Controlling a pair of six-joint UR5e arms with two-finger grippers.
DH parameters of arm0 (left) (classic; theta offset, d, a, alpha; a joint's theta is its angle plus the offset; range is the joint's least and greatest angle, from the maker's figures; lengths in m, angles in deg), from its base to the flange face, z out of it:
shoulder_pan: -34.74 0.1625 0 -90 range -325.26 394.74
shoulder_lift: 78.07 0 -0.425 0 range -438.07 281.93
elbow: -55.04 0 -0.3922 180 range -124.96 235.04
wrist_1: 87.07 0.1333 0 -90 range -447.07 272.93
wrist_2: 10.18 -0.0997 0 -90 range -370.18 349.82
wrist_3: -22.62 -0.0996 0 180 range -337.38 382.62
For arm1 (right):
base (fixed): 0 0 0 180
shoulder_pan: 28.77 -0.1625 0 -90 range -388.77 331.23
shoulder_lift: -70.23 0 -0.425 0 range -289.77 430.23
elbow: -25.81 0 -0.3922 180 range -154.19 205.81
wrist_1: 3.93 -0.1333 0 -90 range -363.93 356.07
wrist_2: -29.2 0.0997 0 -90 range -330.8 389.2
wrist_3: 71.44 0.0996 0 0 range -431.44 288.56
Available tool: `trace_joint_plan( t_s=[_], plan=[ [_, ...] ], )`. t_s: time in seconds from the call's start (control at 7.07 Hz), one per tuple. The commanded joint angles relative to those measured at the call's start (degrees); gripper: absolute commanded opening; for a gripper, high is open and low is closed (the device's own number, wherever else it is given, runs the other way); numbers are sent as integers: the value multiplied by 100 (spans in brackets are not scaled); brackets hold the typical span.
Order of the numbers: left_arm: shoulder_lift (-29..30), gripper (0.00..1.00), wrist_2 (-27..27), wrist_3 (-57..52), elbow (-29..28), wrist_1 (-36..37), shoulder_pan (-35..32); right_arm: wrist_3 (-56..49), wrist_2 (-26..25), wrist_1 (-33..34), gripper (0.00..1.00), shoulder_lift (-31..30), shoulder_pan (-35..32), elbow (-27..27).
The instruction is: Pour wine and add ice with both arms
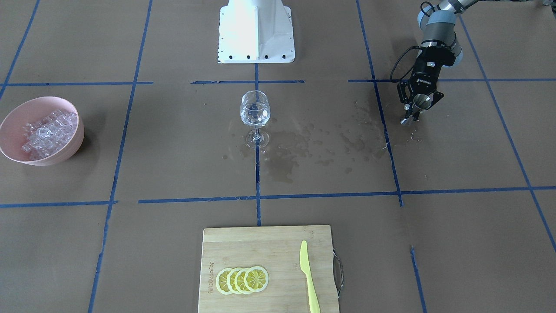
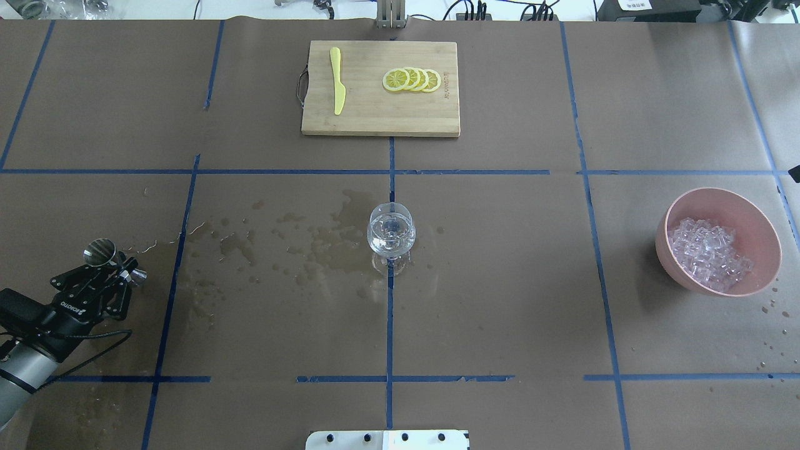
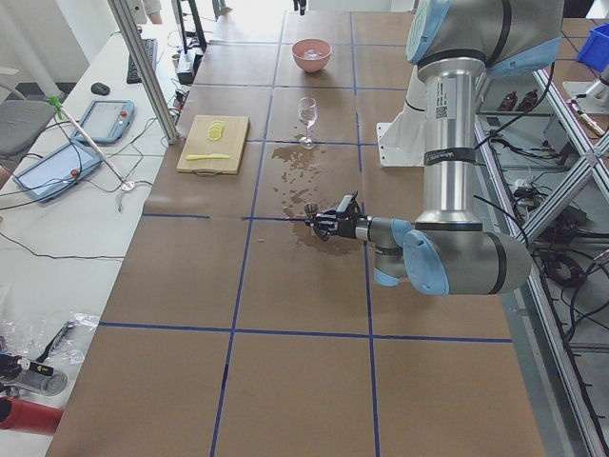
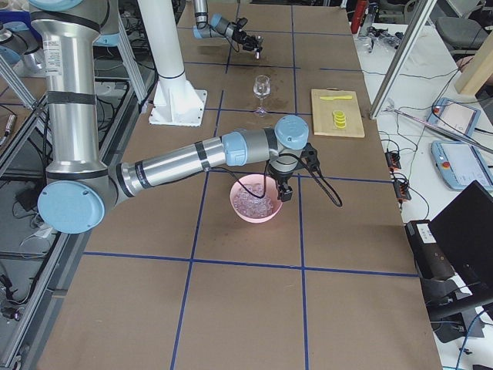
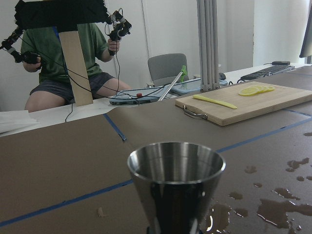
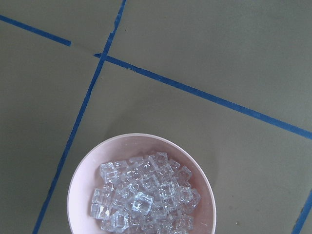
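My left gripper [image 2: 117, 266] is shut on a steel jigger [image 2: 100, 251] and holds it just above the table at the robot's far left. It also shows in the front-facing view [image 1: 418, 108]. The jigger [image 5: 175, 185] stands upright in the left wrist view. A wine glass [image 2: 391, 236] with a little clear wine stands at mid-table. A pink bowl [image 2: 770, 240] at the right holds the ice [image 2: 709, 253]. My right gripper [image 4: 283, 193] hangs over the bowl's far rim; it is open. The right wrist view looks down on the ice [image 6: 141, 200].
Wet spill patches [image 2: 281, 244] spread between the jigger and the glass. A wooden cutting board [image 2: 375, 115] at the far edge carries lemon slices [image 2: 412, 79] and a yellow knife [image 2: 337, 81]. The white pedestal base [image 1: 256, 30] stands on the near side of the glass.
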Motion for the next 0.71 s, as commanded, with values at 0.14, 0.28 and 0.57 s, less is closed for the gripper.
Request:
trace_joint_plan(
  t_s=[0.14,0.28,0.57],
  plan=[
    [9,0,21,485,-144,80,64,35,1,0,100,-5,0,-8],
    [9,0,29,503,-144,107,73,35,1,0,100,4,0,-8],
    [9,0,38,512,-144,107,100,35,1,0,100,-4,0,-8]
  ],
)
